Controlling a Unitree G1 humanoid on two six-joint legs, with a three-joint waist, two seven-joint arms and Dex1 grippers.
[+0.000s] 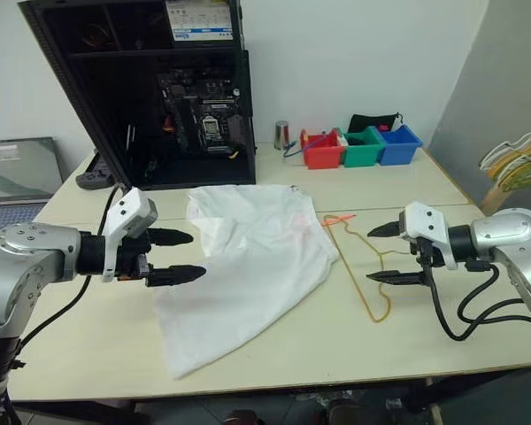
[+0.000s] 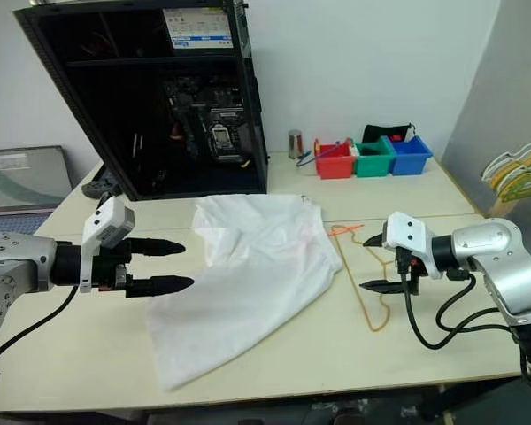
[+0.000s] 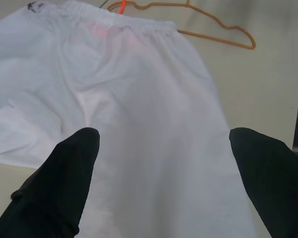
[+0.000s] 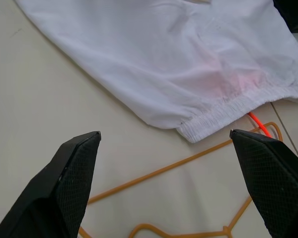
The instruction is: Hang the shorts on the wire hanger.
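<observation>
- White fabric: the shorts (image 1: 248, 266) lie flat mid-bench (image 1: 407, 336).
- The wire hanger (image 1: 372, 266) (yellow-orange) lies just beside their waistband.
- I see my left hand (image 1: 179, 255) and right hand (image 1: 382, 254) both spread wide, holding nothing.

Lab or workshop; open PC case (image 1: 155, 88) with motherboard; coloured parts bins (image 1: 361, 147) on worktable (image 1: 425, 328)

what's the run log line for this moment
left gripper open, above shorts | right gripper open, above wire hanger | shorts flat on table, unhung
</observation>
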